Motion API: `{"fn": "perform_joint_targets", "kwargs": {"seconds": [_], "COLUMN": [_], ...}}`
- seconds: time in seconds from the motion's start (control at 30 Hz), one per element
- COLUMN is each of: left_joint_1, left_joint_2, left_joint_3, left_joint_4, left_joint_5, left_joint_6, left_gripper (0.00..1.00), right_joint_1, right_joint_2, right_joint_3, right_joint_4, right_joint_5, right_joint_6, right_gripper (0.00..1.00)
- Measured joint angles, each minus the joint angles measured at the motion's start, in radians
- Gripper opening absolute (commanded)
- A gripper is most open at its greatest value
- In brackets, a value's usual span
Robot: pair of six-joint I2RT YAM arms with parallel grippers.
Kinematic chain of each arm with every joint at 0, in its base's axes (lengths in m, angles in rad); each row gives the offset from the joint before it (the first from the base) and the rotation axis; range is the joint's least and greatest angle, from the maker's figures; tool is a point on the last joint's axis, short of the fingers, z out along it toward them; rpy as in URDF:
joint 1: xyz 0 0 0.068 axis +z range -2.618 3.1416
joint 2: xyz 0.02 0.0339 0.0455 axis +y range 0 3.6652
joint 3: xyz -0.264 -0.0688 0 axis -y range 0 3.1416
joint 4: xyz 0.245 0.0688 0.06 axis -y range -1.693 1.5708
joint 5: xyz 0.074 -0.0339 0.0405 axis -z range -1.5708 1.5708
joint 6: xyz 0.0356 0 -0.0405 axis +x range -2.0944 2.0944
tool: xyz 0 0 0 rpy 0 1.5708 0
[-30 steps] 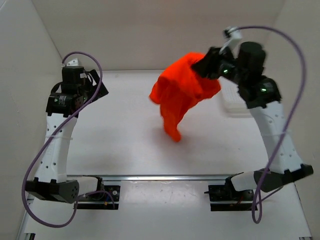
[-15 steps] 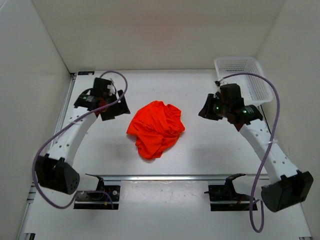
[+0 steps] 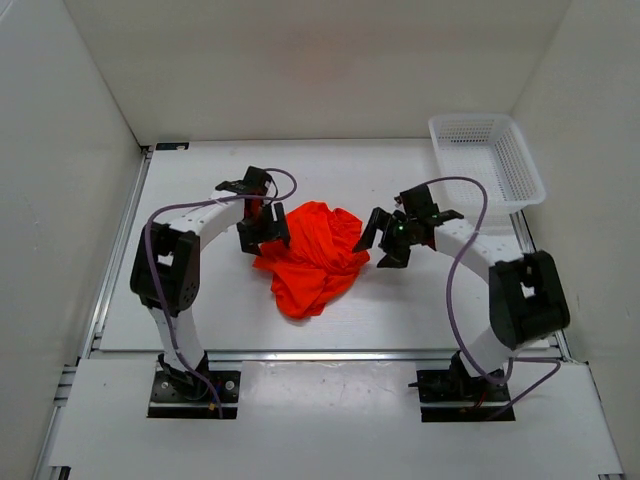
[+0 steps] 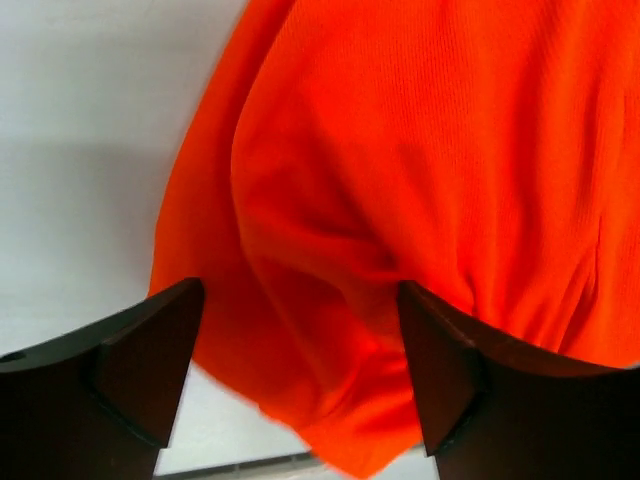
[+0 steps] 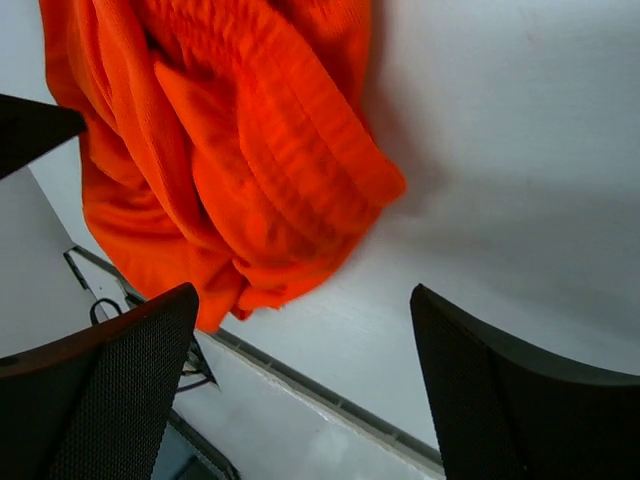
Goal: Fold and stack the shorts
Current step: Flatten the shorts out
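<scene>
The orange-red shorts (image 3: 312, 255) lie crumpled in a heap in the middle of the table. My left gripper (image 3: 265, 232) is low at the heap's left edge, open. In the left wrist view its fingers (image 4: 150, 360) stand wide apart either side of a fold of the shorts (image 4: 400, 170), not pinching it. My right gripper (image 3: 378, 245) is at the heap's right edge, open. In the right wrist view the shorts (image 5: 240, 150) lie just ahead of its gripper (image 5: 305, 385), with only bare table between the fingers. No drawstring shows.
A white mesh basket (image 3: 487, 160) stands at the back right corner of the white table (image 3: 200, 290). White walls close in the left, back and right sides. A metal rail (image 3: 300, 355) runs along the table's near edge.
A second ago the right gripper held the shorts up high; they now lie on the table. Both arms have come down and in to the heap's sides, and the right jaws have opened wide.
</scene>
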State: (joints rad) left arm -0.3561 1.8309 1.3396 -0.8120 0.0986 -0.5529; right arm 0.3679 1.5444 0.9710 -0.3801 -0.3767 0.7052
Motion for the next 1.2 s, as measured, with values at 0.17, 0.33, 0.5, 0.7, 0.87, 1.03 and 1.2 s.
{"fn": "perform_joint_targets", "kwargs": {"seconds": [0.17,0.33,0.5,0.7,0.87,1.03,1.2], "left_joint_1": [0.000,0.008,0.045,0.113,0.146,0.119,-0.020], "left_joint_2": [0.079,0.081,0.080,0.071,-0.074,-0.393,-0.399], "left_joint_3": [0.026,0.073,0.224,0.607,0.731,0.463,0.282], "left_joint_4": [0.022,0.010,-0.031,-0.156,-0.192,-0.141,-0.126], "left_joint_5": [0.016,0.036,0.064,0.079,0.072,0.066,0.054], "left_joint_6": [-0.006,0.008,0.026,0.053,0.067,0.063,0.042], "left_gripper": [0.11,0.11,0.11,0.11,0.11,0.11,0.22], "right_joint_1": [0.006,0.043,0.085,0.019,-0.040,0.005,0.013], "right_joint_2": [0.183,0.313,0.341,0.333,0.200,-0.045,-0.100], "right_joint_3": [0.132,0.237,0.406,0.818,0.984,0.744,0.338], "right_joint_4": [0.045,0.044,-0.042,-0.150,-0.179,-0.147,-0.144], "right_joint_5": [-0.045,-0.093,-0.090,-0.042,0.008,0.028,0.035], "right_joint_6": [-0.018,-0.026,-0.047,-0.102,-0.151,-0.188,-0.189], "right_gripper": [0.48,0.00,0.00,0.00,0.01,0.35,0.76]}}
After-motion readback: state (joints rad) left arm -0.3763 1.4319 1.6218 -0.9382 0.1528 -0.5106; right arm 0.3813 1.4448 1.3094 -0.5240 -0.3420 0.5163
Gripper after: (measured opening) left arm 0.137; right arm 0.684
